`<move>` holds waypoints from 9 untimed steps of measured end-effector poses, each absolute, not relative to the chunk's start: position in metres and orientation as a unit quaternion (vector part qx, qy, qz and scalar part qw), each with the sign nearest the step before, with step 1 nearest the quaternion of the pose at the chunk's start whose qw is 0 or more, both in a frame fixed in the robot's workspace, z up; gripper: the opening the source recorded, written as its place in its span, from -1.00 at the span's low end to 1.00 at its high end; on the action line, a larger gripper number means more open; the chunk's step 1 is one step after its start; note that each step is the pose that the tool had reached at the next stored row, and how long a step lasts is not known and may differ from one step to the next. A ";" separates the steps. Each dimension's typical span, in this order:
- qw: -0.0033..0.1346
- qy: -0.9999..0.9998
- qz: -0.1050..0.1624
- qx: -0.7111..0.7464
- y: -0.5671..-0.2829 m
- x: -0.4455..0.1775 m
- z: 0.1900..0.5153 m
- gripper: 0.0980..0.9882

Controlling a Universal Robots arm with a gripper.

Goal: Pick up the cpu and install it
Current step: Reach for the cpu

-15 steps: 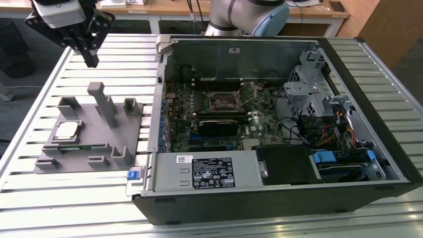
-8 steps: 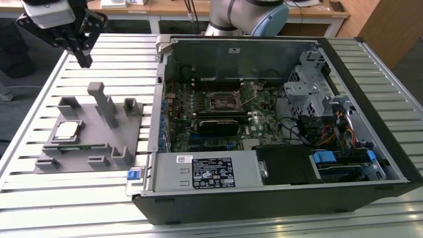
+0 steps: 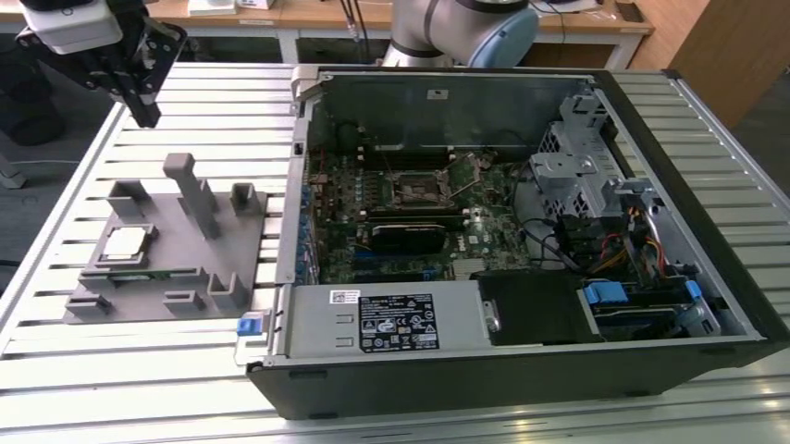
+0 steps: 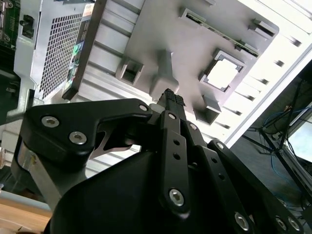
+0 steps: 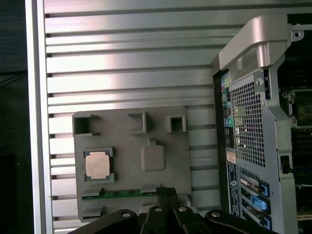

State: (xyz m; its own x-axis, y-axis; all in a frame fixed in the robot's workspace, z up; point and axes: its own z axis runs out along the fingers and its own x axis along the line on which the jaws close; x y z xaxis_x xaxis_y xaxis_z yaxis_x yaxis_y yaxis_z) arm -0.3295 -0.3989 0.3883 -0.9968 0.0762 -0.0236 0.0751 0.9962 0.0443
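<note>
A small, flat, square cpu with a shiny silver metal top lies in a square pocket of a grey plastic holder tray. The tray rests on a ribbed aluminium counter. Just beside it, toward the exterior view's right, stands an open black desktop computer case. The green motherboard's empty metal-framed socket is visible inside.

The robot arm's black jaws hang above the counter beyond the tray's far edge, well apart from the cpu. They are pressed together and hold nothing.

Likely risks:
- If they came down pressed together, the jaws would strike the metal top instead of straddling it.
- The pocket's low walls hug the chip, so fingers may catch on them or grip only a thin edge, letting the chip tilt or slip.
- A chip carried crooked could probably bend the socket's fine contacts.

The cpu lies flat with its metal face up. In the first wrist view its edges run parallel to the tray's edges. It is nearly square, so no long axis stands out. Which corner carries its orientation mark cannot be told.
</note>
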 end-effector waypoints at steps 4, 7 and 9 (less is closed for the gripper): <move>0.012 0.999 0.022 0.038 -0.399 -0.338 0.388 -0.98; 0.012 0.999 0.022 0.038 -0.399 -0.347 0.388 -0.98; 0.012 0.999 0.022 0.038 -0.399 -0.354 0.388 -0.98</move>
State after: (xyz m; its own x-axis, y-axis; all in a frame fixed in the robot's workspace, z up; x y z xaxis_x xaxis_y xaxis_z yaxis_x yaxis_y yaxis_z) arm -0.3538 -0.3990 0.3876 -0.9968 0.0762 -0.0232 0.0751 0.9962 0.0443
